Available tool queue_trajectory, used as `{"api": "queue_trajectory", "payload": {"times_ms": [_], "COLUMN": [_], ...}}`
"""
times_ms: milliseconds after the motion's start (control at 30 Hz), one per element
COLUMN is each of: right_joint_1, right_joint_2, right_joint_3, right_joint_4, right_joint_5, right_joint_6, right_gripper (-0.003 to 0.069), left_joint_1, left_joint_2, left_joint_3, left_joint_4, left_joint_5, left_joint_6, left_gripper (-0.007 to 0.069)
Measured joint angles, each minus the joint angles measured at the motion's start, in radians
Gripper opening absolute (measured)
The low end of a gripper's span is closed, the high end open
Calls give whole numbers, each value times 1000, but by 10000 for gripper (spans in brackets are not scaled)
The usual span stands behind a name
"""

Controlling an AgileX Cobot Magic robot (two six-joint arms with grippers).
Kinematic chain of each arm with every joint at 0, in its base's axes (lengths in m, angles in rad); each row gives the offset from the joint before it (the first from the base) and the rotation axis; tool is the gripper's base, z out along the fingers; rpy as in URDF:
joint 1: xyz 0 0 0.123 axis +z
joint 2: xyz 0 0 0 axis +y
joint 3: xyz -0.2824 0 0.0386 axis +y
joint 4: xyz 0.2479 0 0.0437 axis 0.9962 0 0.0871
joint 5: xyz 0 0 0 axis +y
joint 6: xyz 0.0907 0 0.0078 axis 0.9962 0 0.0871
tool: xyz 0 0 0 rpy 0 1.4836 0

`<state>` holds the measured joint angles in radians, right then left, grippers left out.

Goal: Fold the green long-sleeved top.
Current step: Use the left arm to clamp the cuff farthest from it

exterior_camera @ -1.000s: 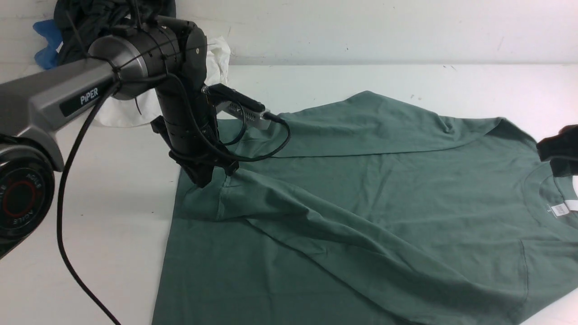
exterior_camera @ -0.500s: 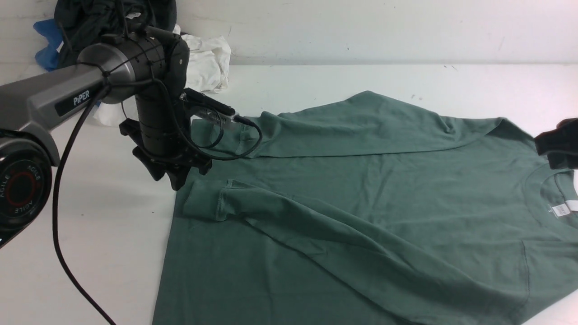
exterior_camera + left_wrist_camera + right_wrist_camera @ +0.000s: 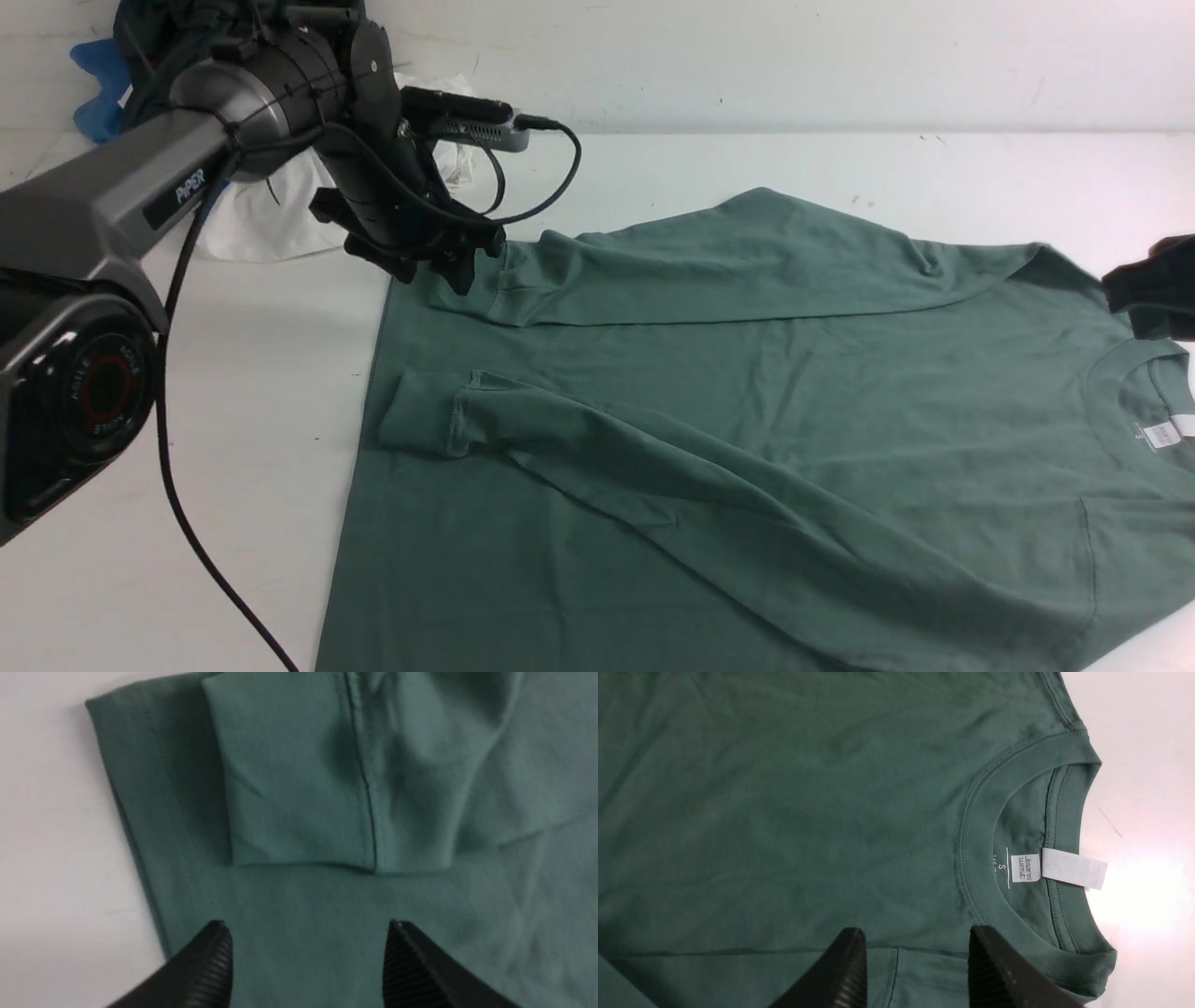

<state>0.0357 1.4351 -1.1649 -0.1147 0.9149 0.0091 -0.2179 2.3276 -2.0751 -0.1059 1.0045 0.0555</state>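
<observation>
The green long-sleeved top (image 3: 747,392) lies spread on the white table, both sleeves folded across its body. The near sleeve's cuff (image 3: 420,420) rests flat by the hem. My left gripper (image 3: 434,278) hovers open over the far hem corner beside the far sleeve's cuff (image 3: 509,289). In the left wrist view that cuff (image 3: 299,788) lies ahead of the left gripper (image 3: 306,933), with nothing between the fingers. My right gripper (image 3: 1153,299) shows at the right edge by the crew neck. In the right wrist view the right gripper (image 3: 915,947) stands open above the shoulder, near the white neck label (image 3: 1024,868).
A pile of other garments sits at the back left against the wall: a blackish one (image 3: 187,37), a blue one (image 3: 93,84) and a white one (image 3: 252,224). The left arm's black cable (image 3: 177,523) hangs over the bare table on the left.
My left gripper opened and let go of the near sleeve's cuff, which now lies flat. It then rose and moved away toward the far sleeve's cuff. The right gripper barely moved.
</observation>
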Motion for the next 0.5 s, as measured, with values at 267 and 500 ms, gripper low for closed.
{"api": "queue_trajectory", "payload": {"times_ms": [267,500], "right_joint_1": [0,0], "right_joint_2": [0,0], "right_joint_3": [0,0], "right_joint_4": [0,10], "right_joint_5": [0,1], "right_joint_6": [0,0], "right_gripper": [294,294], "left_joint_1": [0,0], "left_joint_2": [73,98], "left_joint_3": [-7,-8], "left_joint_4": [0,55], "left_joint_5": [-148,-203], "left_joint_6": [-65,-127], "left_gripper": [405,405]}}
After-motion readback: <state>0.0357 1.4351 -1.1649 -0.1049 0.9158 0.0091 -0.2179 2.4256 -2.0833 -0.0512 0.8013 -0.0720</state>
